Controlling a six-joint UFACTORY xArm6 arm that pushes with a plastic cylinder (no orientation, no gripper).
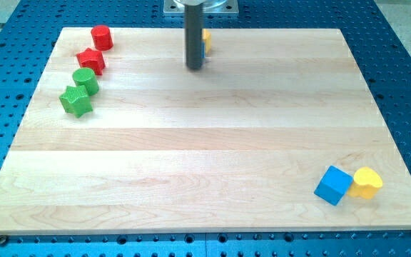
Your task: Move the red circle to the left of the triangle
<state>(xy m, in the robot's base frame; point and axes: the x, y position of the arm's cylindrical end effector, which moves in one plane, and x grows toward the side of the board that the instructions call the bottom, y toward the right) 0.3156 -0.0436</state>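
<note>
The red circle [102, 37] stands at the board's top left corner. A red star [91, 61] lies just below it. My tip [195, 68] rests on the board at top centre, well to the right of the red circle. Right behind the rod, a yellow block and a blue block [206, 41] peek out at its right side; the rod hides most of them, so I cannot make out their shapes or tell which is the triangle.
A green circle [85, 80] and a green star [75, 101] sit below the red star at the left. A blue cube [333, 185] and a yellow heart [367, 182] lie touching at the bottom right. The wooden board [205, 157] lies on a blue perforated table.
</note>
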